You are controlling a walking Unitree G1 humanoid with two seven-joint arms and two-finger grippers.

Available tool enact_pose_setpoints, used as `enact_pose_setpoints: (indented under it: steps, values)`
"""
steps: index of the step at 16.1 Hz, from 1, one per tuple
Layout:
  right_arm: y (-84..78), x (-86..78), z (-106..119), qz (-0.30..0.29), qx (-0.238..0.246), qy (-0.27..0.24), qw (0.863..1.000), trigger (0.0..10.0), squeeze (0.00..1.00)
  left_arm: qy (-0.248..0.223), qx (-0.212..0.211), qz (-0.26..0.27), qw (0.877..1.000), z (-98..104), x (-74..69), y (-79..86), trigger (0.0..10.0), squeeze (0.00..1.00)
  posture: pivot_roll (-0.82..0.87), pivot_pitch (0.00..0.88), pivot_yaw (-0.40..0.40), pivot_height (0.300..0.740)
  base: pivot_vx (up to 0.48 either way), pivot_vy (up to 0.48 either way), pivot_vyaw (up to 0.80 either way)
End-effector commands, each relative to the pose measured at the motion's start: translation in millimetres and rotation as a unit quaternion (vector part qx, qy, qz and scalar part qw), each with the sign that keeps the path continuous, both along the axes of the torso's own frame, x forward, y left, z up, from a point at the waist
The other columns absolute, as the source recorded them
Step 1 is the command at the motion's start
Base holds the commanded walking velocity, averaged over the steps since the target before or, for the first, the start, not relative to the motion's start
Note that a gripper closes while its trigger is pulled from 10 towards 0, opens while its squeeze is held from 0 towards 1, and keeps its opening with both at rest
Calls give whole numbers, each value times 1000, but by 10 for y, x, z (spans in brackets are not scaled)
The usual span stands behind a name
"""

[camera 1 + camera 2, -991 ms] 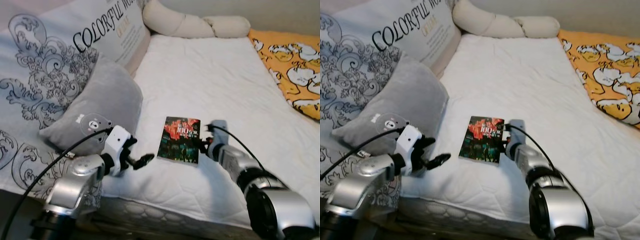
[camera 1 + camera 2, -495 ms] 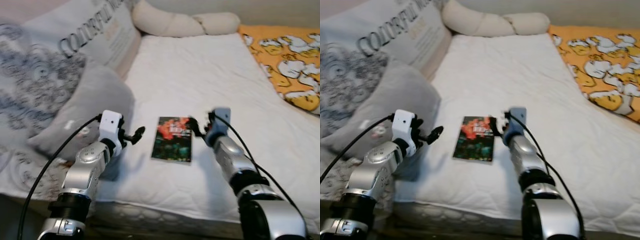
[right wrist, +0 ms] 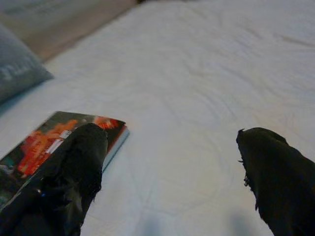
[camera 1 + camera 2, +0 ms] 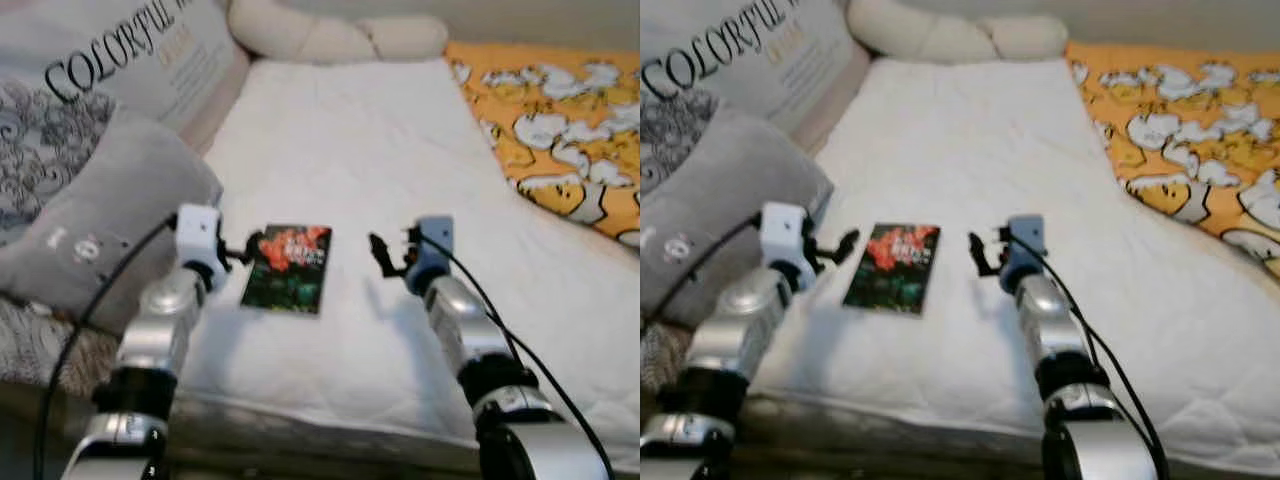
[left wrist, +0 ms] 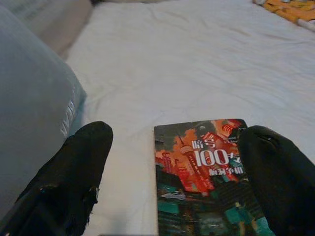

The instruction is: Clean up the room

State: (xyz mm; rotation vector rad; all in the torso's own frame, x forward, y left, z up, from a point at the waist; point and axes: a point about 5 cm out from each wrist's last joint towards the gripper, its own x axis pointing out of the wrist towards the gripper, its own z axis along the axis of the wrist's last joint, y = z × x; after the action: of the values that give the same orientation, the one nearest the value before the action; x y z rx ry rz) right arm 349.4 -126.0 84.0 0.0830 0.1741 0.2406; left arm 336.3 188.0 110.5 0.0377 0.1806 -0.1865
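A book [image 4: 287, 267] with a dark cover of red and teal (white characters and "100" printed on it) lay flat on the white quilted bed [image 4: 360, 130], close to the near edge and toward the robot's left. Nothing held it.

The left tool [image 4: 244, 250] hovered just beside the book's left edge, near its far corner. In the left wrist view its two black fingers [image 5: 74, 172] stood wide apart, one over the bare sheet next to the book and the other over the book's cover; whether either touched the book could not be told.

The right tool [image 4: 386, 254] was out over the bare sheet to the right of the book, apart from it. Its fingers [image 3: 74, 167] were also spread wide in the right wrist view, with the book's corner [image 3: 64, 137] showing beside one of them and only white sheet between the two. It gripped nothing.

To the left of the book a grey pillow [image 4: 95, 220] leaned at the bed's side, with a small round printed face on it. Behind it stood a large pale cushion [image 4: 110, 70] with black scrollwork and the word "COLORFUL". A cream bolster [image 4: 330, 35] lay across the far end of the bed. Along the right side spread an orange blanket [image 4: 555, 130] patterned with white cartoon figures.

Black cables ran along both silver arms, the left arm [image 4: 160, 330] reaching past the grey pillow and the right arm [image 4: 470, 340] rising from the near edge of the bed.
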Motion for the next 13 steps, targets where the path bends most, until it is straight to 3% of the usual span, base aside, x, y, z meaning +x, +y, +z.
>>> enact_pose_setpoints:
  steps: [1,5,9,13]
  values:
    - [-24,5,26,-26,9,-8,1000,10000,1000,2,7,-3,1000,-5,16,-7,10000,0,-24,0,88,740,0,-454,0]
    - [107,-57,-31,-31,18,-1,999,10000,1000,6,1,-2,1000,-46,-8,-38,10000,0,-43,0,84,740,0,-450,0]
    - [-19,-3,43,-80,27,-13,996,10000,1000,2,4,-14,1000,-48,-9,-129,10000,0,-27,0,91,740,0,-452,0]
    - [19,-38,38,-69,0,-21,997,10000,1000,7,-4,16,1000,-74,2,-22,10000,0,-34,0,71,740,0,-439,0]
